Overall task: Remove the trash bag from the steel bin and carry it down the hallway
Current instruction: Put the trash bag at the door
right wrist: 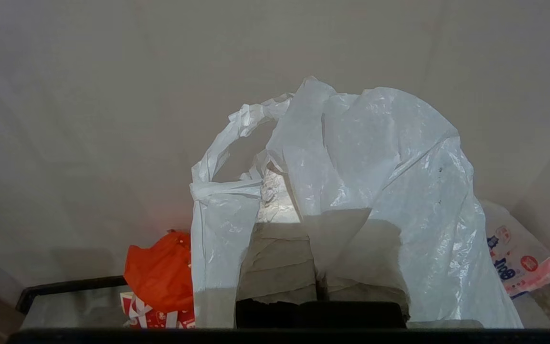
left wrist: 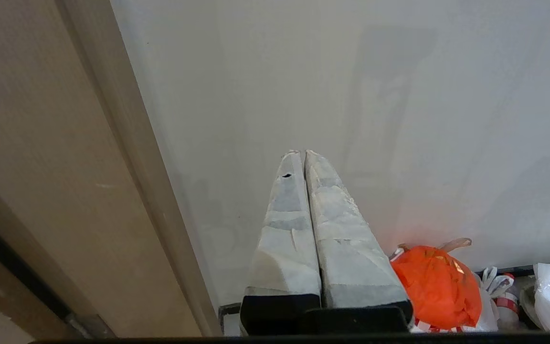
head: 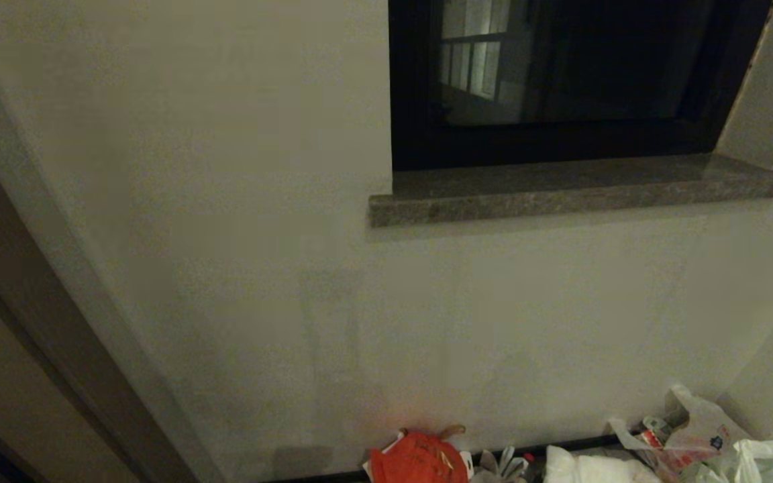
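Trash bag [right wrist: 389, 191] plastic drapes over the right tool [right wrist: 280, 191], which is clamped tight on it — the thin white film hangs down around the fingers, and a knotted handle loop [right wrist: 217, 186] stands up beside them, the likely grip point for lifting. No green lettering shows here, so I take it for the task's bag on the grip alone. In the head view a white bag [head: 772, 459] sits at the lower right corner, and neither arm appears there. The steel bin's dark rim shows in the wrist views. The left tool [left wrist: 300, 154] is closed and empty, aimed at the off-white wall [left wrist: 351, 95] beside a door frame [left wrist: 127, 167], apparently idle. Inside the dark-rimmed bin lie an orange-red bag [head: 420, 459] and a white bag with red and blue print [right wrist: 518, 265], both apart from the held one. With the bag still in the bin, the lift and the carry down the hallway remain.
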